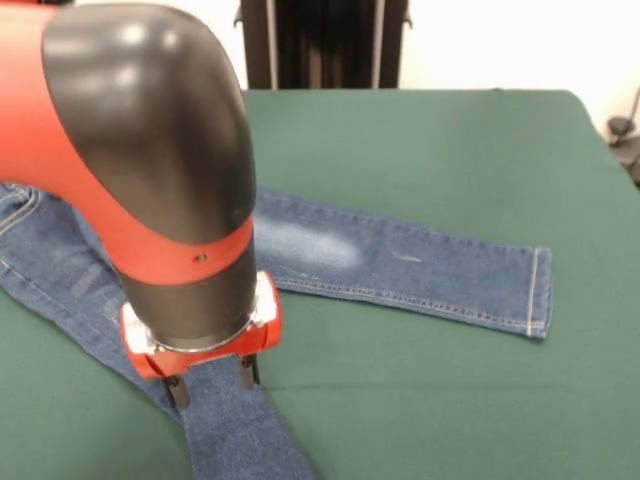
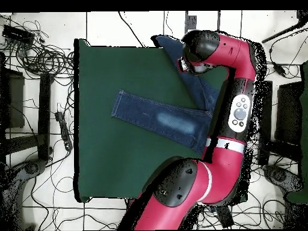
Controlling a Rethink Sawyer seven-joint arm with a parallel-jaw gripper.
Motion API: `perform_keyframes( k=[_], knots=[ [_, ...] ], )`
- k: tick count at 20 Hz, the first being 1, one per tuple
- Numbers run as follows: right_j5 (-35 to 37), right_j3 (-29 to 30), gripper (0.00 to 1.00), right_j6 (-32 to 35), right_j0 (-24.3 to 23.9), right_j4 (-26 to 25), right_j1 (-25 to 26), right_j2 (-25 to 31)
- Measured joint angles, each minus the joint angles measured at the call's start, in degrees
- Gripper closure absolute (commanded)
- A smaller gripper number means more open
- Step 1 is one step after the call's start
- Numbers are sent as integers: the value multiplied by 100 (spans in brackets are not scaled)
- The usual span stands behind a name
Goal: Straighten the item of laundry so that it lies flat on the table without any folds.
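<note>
The blue denim jeans (image 1: pixel 400 262) lie on the dark green table (image 1: pixel 450 150). One leg lies flat and straight, pointing right, with a pale faded patch and a hemmed cuff. The other leg runs diagonally down to the bottom edge of the front view. The waist is hidden behind my arm at the left. My gripper (image 1: pixel 212 382) points down over the diagonal leg. Its two black fingers (image 1: pixel 178 390) stand apart, with denim between them. In the overhead view the jeans (image 2: pixel 159 117) spread in a V, and my arm's wrist (image 2: pixel 198 51) hides the gripper.
My red and black arm (image 1: pixel 150 170) fills the left of the front view. The diagonal leg reaches the table's edge in the overhead view (image 2: pixel 163 42). Cables and black stands (image 2: pixel 36 60) lie on the floor around the table (image 2: pixel 96 156).
</note>
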Motion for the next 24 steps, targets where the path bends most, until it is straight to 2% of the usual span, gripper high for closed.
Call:
perform_keyframes(
  k=[6, 12, 24],
  knots=[
    [-61, -180, 0, -2, 4, -249, 282, 170],
    [-58, -364, 0, -2, 5, -609, 349, 493],
    [-58, -638, 0, -2, -12, -1724, 350, 1489]
  ],
)
